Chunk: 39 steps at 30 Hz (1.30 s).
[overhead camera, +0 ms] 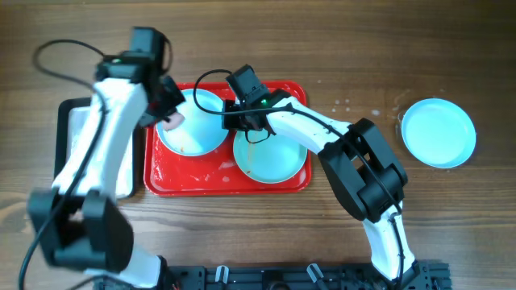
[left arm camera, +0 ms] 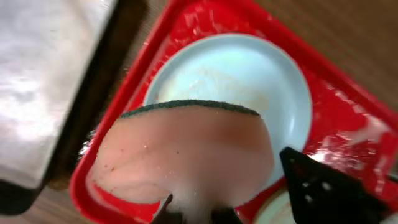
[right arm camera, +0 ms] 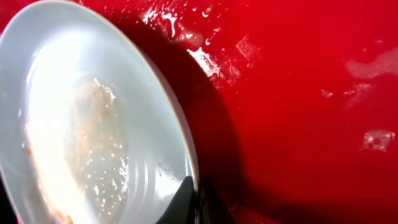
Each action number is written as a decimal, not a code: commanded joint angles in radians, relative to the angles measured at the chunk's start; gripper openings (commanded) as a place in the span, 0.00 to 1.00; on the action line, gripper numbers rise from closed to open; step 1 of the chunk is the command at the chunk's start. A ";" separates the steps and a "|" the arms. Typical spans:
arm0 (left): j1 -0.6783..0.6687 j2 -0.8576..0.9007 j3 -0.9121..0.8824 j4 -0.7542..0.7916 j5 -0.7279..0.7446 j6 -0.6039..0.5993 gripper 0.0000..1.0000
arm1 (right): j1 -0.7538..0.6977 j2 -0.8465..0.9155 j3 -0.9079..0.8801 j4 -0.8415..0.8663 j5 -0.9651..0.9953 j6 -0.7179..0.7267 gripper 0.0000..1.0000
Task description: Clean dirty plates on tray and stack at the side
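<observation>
Right end effector is clenched on the rim of the smeared plate at the upper left of the red tray. Left end effector grasps a pink, green-faced sponge over the same plate. Another plate sits on the bench at far right, well apart. A black-rimmed tray lies just beside the red tray's left edge.

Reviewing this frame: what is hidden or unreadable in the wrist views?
- Left wrist: the pink foam sponge with a green scouring edge covers the near part of one pale blue round plate, so any smears there go unseen.
- Right wrist: the same pale blue plate on the red plastic tray is cut off at the left and bottom edges, and the right hand shows only its fingertips.
</observation>
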 commanded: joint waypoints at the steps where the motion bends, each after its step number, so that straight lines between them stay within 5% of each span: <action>1: 0.072 -0.058 0.013 -0.056 0.016 0.014 0.04 | 0.001 0.026 -0.009 0.006 -0.024 -0.027 0.04; 3: 0.083 -0.047 0.013 -0.078 0.023 0.036 0.04 | 0.001 0.026 -0.009 0.019 -0.024 -0.028 0.11; 4: 0.083 -0.041 0.013 -0.083 0.023 0.037 0.04 | 0.001 0.026 -0.009 0.029 -0.024 -0.028 0.27; 6: 0.083 -0.038 0.013 -0.085 0.023 0.036 0.04 | 0.001 0.026 -0.009 0.049 -0.025 -0.027 0.43; 8: 0.083 -0.038 0.013 -0.085 0.023 0.037 0.04 | 0.001 0.026 -0.009 0.069 -0.032 -0.027 0.48; 14: 0.083 -0.038 0.013 -0.085 0.023 0.059 0.04 | 0.010 0.026 -0.023 0.067 0.000 -0.024 0.41; 18: 0.083 -0.038 0.013 -0.085 0.023 0.060 0.04 | 0.033 0.032 -0.036 0.070 0.029 -0.024 0.20; 19: 0.083 -0.038 0.013 -0.085 0.023 0.059 0.04 | 0.037 0.032 -0.036 0.069 0.033 -0.024 0.05; 26: 0.083 -0.038 0.013 -0.085 0.023 0.060 0.04 | 0.010 -0.014 -0.018 0.046 0.065 -0.063 0.04; 34: 0.083 -0.038 0.013 -0.080 0.023 0.063 0.04 | 0.023 -0.369 -0.018 -0.101 0.631 -0.295 0.04; 39: 0.083 -0.038 0.013 -0.066 0.023 0.062 0.04 | 0.140 -0.419 -0.025 -0.108 1.126 -0.492 0.04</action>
